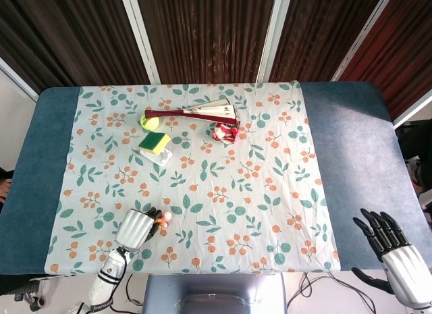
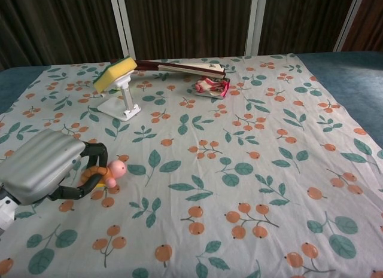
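your ribbed silver left hand (image 2: 45,165) is grasping the small rubbery pink-and-orange turtle toy (image 2: 106,174) near the front left of the leaf-printed cloth (image 2: 251,146), while only the head view is showing your right hand (image 1: 395,250) hanging released, fingers spread, beyond the blue table (image 1: 351,145) before dark slatted walls.

Small pink-headed toy turtle (image 2: 109,172), gripped above the cloth.
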`<action>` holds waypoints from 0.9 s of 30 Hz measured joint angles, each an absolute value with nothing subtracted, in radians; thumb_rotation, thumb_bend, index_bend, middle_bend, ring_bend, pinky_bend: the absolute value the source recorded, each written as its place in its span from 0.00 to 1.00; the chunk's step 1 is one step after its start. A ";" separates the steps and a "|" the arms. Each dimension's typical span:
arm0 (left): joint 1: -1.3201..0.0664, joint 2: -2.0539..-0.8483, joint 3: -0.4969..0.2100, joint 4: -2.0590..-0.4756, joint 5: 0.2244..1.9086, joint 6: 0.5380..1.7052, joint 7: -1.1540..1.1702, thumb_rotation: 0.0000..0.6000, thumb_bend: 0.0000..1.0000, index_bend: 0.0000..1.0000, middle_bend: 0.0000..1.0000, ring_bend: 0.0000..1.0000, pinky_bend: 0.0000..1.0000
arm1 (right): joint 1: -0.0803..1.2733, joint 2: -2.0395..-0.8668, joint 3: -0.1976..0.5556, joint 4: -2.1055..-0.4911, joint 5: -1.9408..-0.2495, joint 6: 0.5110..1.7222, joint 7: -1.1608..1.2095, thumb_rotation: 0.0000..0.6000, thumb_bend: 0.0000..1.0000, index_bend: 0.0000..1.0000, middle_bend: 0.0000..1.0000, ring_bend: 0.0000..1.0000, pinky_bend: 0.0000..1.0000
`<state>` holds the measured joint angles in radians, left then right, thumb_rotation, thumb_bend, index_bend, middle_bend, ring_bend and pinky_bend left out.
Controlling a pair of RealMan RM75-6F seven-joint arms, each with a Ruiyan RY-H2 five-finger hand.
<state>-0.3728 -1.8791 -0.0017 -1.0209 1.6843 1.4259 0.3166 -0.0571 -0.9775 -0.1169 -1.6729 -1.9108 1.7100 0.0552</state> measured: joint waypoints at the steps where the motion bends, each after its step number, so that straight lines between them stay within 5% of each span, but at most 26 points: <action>1: -0.373 -1.884 -0.002 -1.012 1.688 1.433 0.307 1.00 0.50 0.83 0.90 1.00 1.00 | -0.057 -0.978 -0.117 -1.673 -1.911 1.710 0.055 1.00 0.08 0.00 0.00 0.00 0.00; 3: -0.372 -1.890 -0.001 -1.005 1.689 1.438 0.286 1.00 0.49 0.78 0.84 1.00 1.00 | -0.057 -0.978 -0.117 -1.673 -1.911 1.709 0.054 1.00 0.08 0.00 0.00 0.00 0.00; 5: -0.372 -1.888 0.003 -1.007 1.685 1.429 0.279 1.00 0.47 0.61 0.71 1.00 1.00 | -0.057 -0.978 -0.117 -1.674 -1.911 1.708 0.054 1.00 0.08 0.00 0.00 0.00 0.00; 10: -0.372 -1.852 0.012 -1.064 1.658 1.372 0.289 1.00 0.40 0.09 0.18 0.96 1.00 | -0.056 -0.978 -0.117 -1.674 -1.911 1.706 0.053 1.00 0.08 0.00 0.00 0.00 0.00; 12: -0.371 -1.829 0.013 -1.108 1.649 1.360 0.298 1.00 0.39 0.01 0.05 0.92 1.00 | -0.056 -0.978 -0.116 -1.674 -1.910 1.705 0.053 1.00 0.08 0.00 0.00 0.00 0.00; 21: -0.334 -1.646 0.047 -1.401 1.642 1.376 0.396 1.00 0.37 0.00 0.00 0.68 0.93 | -0.053 -0.984 -0.115 -1.677 -1.905 1.691 0.035 1.00 0.08 0.00 0.00 0.00 0.00; 23: -0.317 -1.592 0.060 -1.474 1.646 1.395 0.415 1.00 0.37 0.00 0.00 0.56 0.89 | -0.050 -0.987 -0.115 -1.681 -1.903 1.678 0.026 1.00 0.08 0.00 0.00 0.00 0.00; 27: -0.254 -1.444 0.099 -1.630 1.669 1.486 0.460 1.00 0.37 0.00 0.00 0.22 0.51 | -0.045 -0.995 -0.116 -1.688 -1.900 1.655 0.000 1.00 0.08 0.00 0.00 0.00 0.00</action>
<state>-0.2542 -1.4443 0.0993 -1.6303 1.6695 1.4857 0.4597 -0.0452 -0.9946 -0.1156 -1.6881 -1.9004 1.6554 -0.0003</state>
